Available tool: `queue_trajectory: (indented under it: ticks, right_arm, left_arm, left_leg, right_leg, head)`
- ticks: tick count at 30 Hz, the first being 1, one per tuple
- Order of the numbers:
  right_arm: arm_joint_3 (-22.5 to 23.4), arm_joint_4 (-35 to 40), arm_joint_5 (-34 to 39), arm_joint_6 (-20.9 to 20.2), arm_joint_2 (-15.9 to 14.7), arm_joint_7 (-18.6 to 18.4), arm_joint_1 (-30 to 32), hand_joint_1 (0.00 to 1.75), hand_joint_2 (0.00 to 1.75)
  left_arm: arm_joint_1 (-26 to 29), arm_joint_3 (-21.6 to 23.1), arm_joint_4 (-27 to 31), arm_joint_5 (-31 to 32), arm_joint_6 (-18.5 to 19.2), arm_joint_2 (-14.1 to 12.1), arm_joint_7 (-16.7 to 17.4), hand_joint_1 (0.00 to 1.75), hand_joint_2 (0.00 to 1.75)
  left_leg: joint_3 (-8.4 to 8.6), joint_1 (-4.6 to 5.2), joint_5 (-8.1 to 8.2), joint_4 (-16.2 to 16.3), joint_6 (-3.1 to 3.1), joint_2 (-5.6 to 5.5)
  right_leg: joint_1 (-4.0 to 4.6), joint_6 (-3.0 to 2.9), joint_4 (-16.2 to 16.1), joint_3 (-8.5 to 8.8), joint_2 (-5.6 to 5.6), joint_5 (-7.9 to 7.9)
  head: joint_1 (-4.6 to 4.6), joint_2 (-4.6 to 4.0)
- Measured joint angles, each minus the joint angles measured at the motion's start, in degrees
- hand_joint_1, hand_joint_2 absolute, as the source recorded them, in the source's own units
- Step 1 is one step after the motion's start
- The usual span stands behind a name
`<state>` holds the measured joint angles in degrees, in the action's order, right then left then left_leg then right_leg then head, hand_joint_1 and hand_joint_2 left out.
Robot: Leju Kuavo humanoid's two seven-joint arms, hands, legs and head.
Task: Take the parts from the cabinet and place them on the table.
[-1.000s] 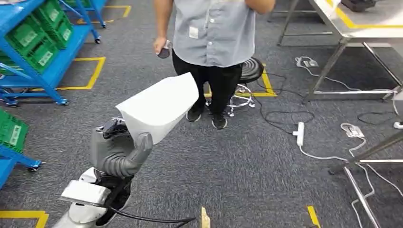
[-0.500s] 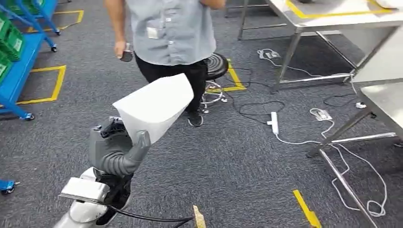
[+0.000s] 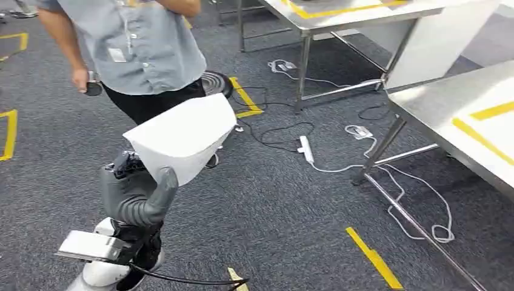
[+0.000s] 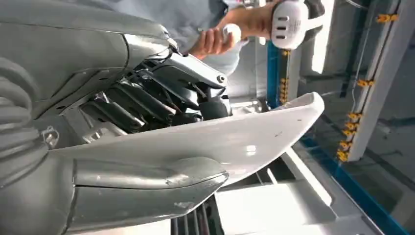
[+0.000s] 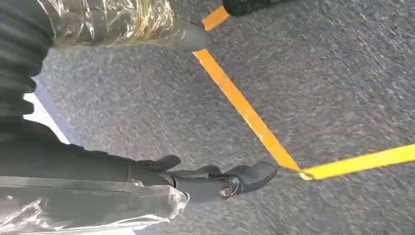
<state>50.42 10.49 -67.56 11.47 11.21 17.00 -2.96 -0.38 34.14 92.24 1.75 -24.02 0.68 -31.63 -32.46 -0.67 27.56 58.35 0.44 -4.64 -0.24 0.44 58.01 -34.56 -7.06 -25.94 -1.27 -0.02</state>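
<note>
In left hand (image 3: 136, 194), gripped: white, smooth, curved part (image 3: 182, 138); right hand (image 5: 215, 183) empty, fingers straight.

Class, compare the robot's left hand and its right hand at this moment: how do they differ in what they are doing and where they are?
The left hand is raised in front of the body and grips a white part; the right hand holds nothing. The left hand's thumb presses the part's underside, while the right hand's fingers lie loosely extended above the carpet. Both are grey and dark.
</note>
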Motion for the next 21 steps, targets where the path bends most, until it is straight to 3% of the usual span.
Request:
queue_trajectory:
  ticks: [2,3,4,5,6,8,9,10,12,13,14,15,17,19,20,21]
  right_arm:
    - [0.00,-0.02,0.00,0.00,0.02,0.00,0.22,0.00,1.75]
    - [0.00,-0.02,0.00,0.00,0.00,0.00,0.28,0.00,1.75]
    - [0.00,-0.02,0.00,0.00,0.00,0.00,0.37,0.00,1.75]
    - [0.00,-0.02,0.00,-0.02,0.00,0.00,0.21,0.00,1.75]
    - [-0.02,-0.02,-0.02,0.00,0.00,0.00,0.01,0.00,1.75]
    - [-0.11,-0.02,-0.04,-0.13,0.02,0.00,-0.11,0.00,1.75]
    - [-0.15,-0.02,-0.06,-0.15,0.02,-0.11,-0.04,0.00,1.75]
    - [-0.17,-0.02,-0.09,-0.20,0.00,-0.20,0.03,0.00,1.75]
    - [-0.17,-0.02,-0.11,-0.39,0.00,-0.37,0.08,0.00,1.75]
    - [-0.18,-0.02,-0.13,-0.39,0.00,-0.39,0.04,0.00,1.75]
    - [-0.17,-0.02,-0.15,-0.39,0.02,-0.39,-0.10,0.00,1.75]
    - [-0.24,-0.02,-0.18,-0.50,0.02,-0.39,-0.24,0.00,1.75]
    - [-0.31,-0.02,-0.17,-0.52,0.02,-0.39,-0.20,0.00,1.75]
    - [-0.31,-0.02,-0.15,-0.52,0.02,-0.42,-0.07,0.00,1.75]
    - [-0.31,-0.02,-0.18,-0.50,0.02,-0.42,-0.02,0.00,1.75]
    - [-0.33,-0.02,-0.18,-0.50,0.02,-0.44,-0.11,0.00,1.75]
  left_arm:
    - [0.04,-0.04,0.11,-0.55,-0.07,0.19,-0.20,1.75,1.75]
    - [0.04,-0.04,0.17,-0.63,-0.07,0.37,-0.35,1.75,1.75]
    - [-0.05,-0.13,0.24,-0.74,-0.07,0.70,-0.46,1.75,1.75]
    - [-0.02,-0.22,0.44,-0.85,-0.07,0.81,-0.63,1.75,1.75]
    - [0.09,-0.26,0.50,-0.85,-0.02,0.79,-0.68,1.75,1.75]
    - [0.21,-0.37,0.50,-1.14,0.24,0.66,-1.09,1.75,1.75]
    - [0.21,-0.55,0.50,-1.27,0.39,0.55,-1.48,1.75,1.75]
    - [0.20,-0.79,0.50,-1.36,0.46,0.42,-1.90,1.75,1.75]
    - [0.21,-1.35,0.61,-1.66,0.52,0.39,-2.36,1.75,1.75]
    - [0.21,-1.53,0.68,-1.70,0.52,0.42,-2.51,1.75,1.75]
    - [0.30,-1.62,0.83,-1.73,0.52,0.39,-2.58,1.75,1.75]
    - [0.33,-1.81,1.01,-1.75,0.52,0.35,-2.69,1.75,1.75]
    - [0.38,-1.95,1.09,-1.77,0.52,0.31,-2.78,1.75,1.75]
    - [0.40,-1.99,1.25,-1.77,0.50,0.35,-2.82,1.75,1.75]
    - [0.35,-2.21,1.33,-1.48,0.24,0.33,-2.93,1.75,1.75]
    - [0.44,-2.43,1.42,-1.09,-0.04,0.28,-3.08,1.75,1.75]
  left_leg:
    - [-0.05,0.38,-0.09,-0.09,0.31,0.84]
    - [0.13,0.03,-0.42,-0.72,0.78,1.53]
    - [0.35,-0.13,-0.68,-1.12,1.14,2.74]
    - [0.29,-0.15,-0.67,-1.16,1.47,3.22]
    - [0.28,-0.03,-0.65,-1.16,1.57,4.02]
    - [0.25,0.11,-0.56,-1.14,1.62,5.68]
    - [0.27,0.11,-0.52,-1.13,1.63,6.38]
    - [0.28,0.11,-0.42,-1.13,1.49,7.02]
    - [0.47,0.09,-0.22,-1.12,1.19,8.30]
    - [0.71,0.08,-0.04,-1.10,0.92,8.87]
    - [0.91,0.46,0.20,-1.04,0.55,9.29]
    - [0.95,0.82,0.44,-0.88,0.12,9.81]
    - [1.16,0.81,0.43,-0.96,-0.11,10.65]
    - [1.59,0.48,1.19,-0.88,-1.08,11.49]
    - [1.19,0.25,2.48,0.84,-1.35,8.55]
    - [-0.36,0.19,4.60,4.32,-1.40,6.76]
  right_leg:
    - [-0.43,0.86,-0.45,-0.23,-0.95,0.33]
    - [-0.27,1.28,-0.51,-0.87,-1.46,0.37]
    - [-0.15,1.23,0.53,-1.26,1.25,-0.34]
    - [0.01,1.40,3.28,-2.56,4.04,-2.21]
    - [-0.09,1.67,7.37,-4.50,5.46,-4.36]
    - [-0.36,2.09,15.61,-8.46,6.49,-7.48]
    - [-0.44,2.20,16.82,-9.02,6.65,-7.48]
    - [-0.49,2.32,15.91,-8.55,6.76,-6.61]
    - [-0.53,2.39,8.29,-4.28,7.68,-2.66]
    - [-0.51,2.34,2.83,-1.08,9.34,-0.65]
    - [0.11,2.24,-0.27,0.54,13.03,-1.34]
    - [0.07,1.30,-0.41,1.04,11.86,-0.99]
    - [0.26,0.86,-0.19,0.72,10.93,-1.09]
    - [-0.02,-0.14,-0.58,1.05,9.27,-0.80]
    - [-0.12,-0.39,-0.59,1.15,8.64,-0.80]
    - [-0.12,-0.70,-0.59,1.17,7.94,-0.79]
  head:
    - [-0.02,0.00]
    - [0.11,0.00]
    - [0.14,0.00]
    - [0.84,0.00]
    - [0.87,0.02]
    - [0.83,0.00]
    - [0.83,0.00]
    - [0.83,0.00]
    - [0.83,0.00]
    - [0.85,0.00]
    - [0.94,0.00]
    - [0.60,0.00]
    - [0.53,0.00]
    - [0.57,0.00]
    - [0.37,0.00]
    - [0.15,0.00]
